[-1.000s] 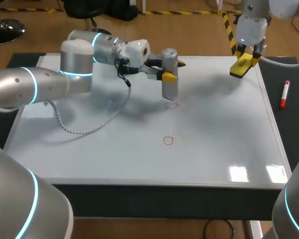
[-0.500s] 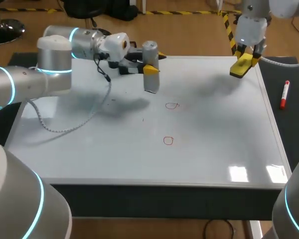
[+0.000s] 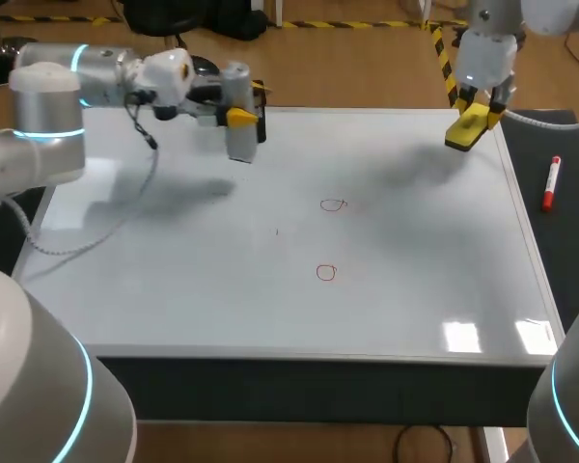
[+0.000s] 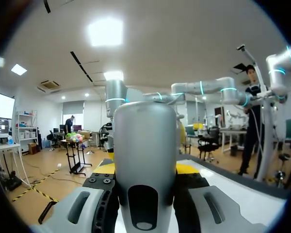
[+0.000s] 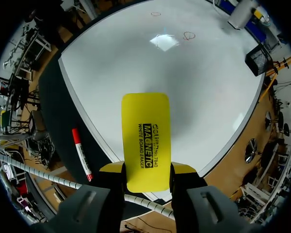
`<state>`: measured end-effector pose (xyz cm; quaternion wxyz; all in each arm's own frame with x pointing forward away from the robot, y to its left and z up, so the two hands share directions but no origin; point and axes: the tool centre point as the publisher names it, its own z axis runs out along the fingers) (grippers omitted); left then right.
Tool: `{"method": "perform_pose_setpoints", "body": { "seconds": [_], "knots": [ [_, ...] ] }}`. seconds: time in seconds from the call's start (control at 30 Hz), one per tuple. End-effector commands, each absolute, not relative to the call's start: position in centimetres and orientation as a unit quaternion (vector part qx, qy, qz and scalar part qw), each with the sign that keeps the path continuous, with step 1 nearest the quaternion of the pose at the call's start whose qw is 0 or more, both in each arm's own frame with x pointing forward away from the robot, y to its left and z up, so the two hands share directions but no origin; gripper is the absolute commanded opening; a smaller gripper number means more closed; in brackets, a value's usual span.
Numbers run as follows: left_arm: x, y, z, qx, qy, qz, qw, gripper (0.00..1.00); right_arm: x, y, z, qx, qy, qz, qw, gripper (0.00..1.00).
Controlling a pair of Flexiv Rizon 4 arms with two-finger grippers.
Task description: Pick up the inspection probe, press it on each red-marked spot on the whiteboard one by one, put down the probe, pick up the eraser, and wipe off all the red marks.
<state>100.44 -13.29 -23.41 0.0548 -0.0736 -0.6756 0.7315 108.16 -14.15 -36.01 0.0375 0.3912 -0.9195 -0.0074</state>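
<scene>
Left gripper (image 3: 243, 104) clamps probe (image 3: 237, 140) above whiteboard's (image 3: 174, 280) far-left corner. Right gripper (image 5: 146, 170) clamps eraser (image 5: 145, 131) over far-right edge. Two red marks (image 3: 326, 273) mid-board.

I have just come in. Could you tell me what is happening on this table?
The left gripper holds the grey probe in the air over the far left part of the whiteboard. The right gripper holds the yellow eraser above the far right corner. Two red marks are not yet wiped. A red marker lies beside the board.
</scene>
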Motion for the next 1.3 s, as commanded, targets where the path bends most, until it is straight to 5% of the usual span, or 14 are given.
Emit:
{"method": "perform_pose_setpoints", "body": {
  "seconds": [0.03,1.3],
  "knots": [
    [100.1,-10.9,-22.6,-0.033,-0.682,0.731,0.015,0.0,108.2,-14.2,-35.9,0.392,-0.919,-0.006,0.039,0.0],
    [101.4,-2.9,-24.3,0.034,-0.682,0.73,-0.03,0.0,108.2,-14.2,-35.9,0.392,-0.919,-0.006,0.039,0.0]
  ]
}}
